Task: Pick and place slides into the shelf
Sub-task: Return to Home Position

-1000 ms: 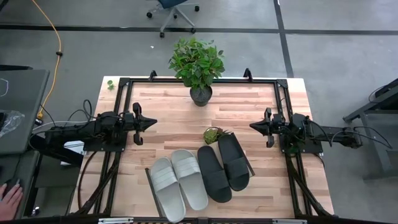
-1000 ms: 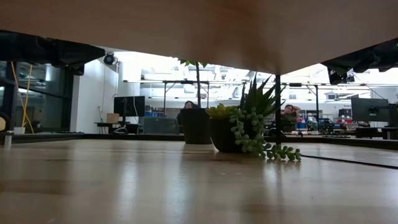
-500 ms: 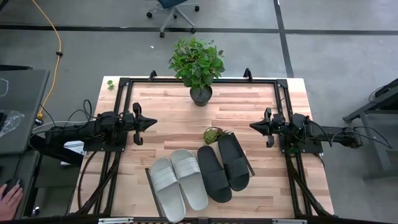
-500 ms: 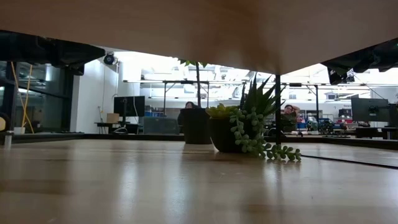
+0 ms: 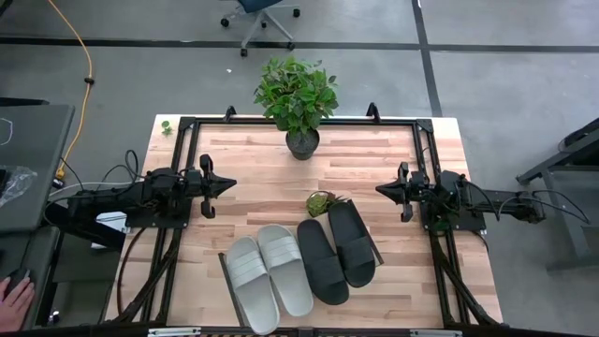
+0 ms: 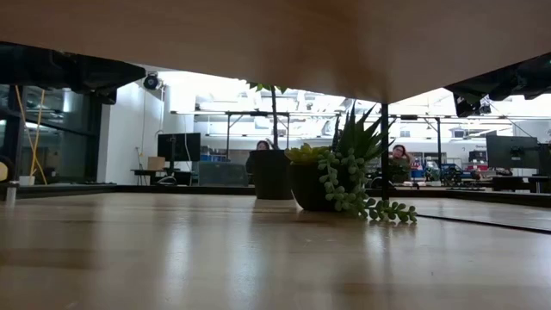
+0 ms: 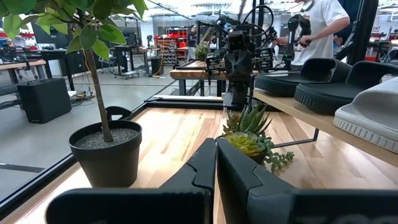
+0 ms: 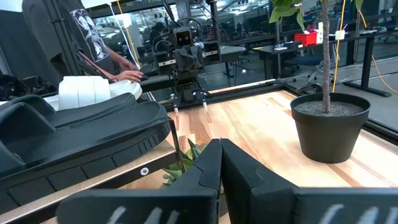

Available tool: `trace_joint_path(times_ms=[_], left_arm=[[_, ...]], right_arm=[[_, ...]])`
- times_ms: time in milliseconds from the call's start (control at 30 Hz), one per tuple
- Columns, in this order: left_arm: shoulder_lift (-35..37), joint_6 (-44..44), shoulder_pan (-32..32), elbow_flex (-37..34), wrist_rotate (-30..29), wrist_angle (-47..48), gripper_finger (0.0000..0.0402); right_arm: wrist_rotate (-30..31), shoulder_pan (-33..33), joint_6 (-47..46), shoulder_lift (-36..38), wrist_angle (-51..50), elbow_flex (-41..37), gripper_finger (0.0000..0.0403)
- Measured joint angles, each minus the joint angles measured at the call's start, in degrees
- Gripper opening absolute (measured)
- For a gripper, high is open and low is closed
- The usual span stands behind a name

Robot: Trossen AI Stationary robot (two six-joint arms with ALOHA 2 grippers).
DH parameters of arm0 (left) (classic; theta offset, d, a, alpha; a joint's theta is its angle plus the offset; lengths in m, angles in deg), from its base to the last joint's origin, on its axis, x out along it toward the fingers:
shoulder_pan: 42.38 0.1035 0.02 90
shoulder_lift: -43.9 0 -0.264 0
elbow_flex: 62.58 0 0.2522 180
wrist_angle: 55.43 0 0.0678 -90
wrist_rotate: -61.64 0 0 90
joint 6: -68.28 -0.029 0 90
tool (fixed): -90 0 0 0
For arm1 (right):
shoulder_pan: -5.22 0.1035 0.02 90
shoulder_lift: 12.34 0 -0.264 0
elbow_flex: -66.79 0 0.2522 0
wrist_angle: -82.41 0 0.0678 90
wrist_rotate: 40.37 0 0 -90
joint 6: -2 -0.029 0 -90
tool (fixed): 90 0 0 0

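Observation:
All the slides lie side by side, soles down, on the shelf (image 5: 301, 304), a light-wood tray with thin dark edges at the table's near middle. The two light grey slides (image 5: 270, 275) are on its left and the two black slides (image 5: 337, 249) on its right. The wrist views show the shelf (image 7: 297, 111) raised above the tabletop, with the black slides (image 8: 81, 134) on top. My left gripper (image 5: 230, 186) hovers shut at the table's left side. My right gripper (image 5: 379, 190) hovers shut at the right side. The two point at each other and touch nothing.
A tall potted plant (image 5: 298, 101) stands at the far middle of the table. A small succulent (image 5: 321, 201) sits just beyond the black slides, at the shelf's far edge. Bare wood lies between the grippers. A person's hand (image 5: 13, 300) shows off the table, near left.

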Motion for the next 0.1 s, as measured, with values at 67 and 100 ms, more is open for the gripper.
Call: trace_joint_path(times_ms=[67, 100], left_arm=[[0.0, 0.0, 0.0, 0.0, 0.0, 0.0, 0.0005], [0.0, 0.0, 0.0, 0.0, 0.0, 0.0, 0.0006]], right_arm=[[0.0, 0.0, 0.0, 0.0, 0.0, 0.0, 0.0000], [0.0, 0.0, 0.0, 0.0, 0.0, 0.0, 0.0000]])
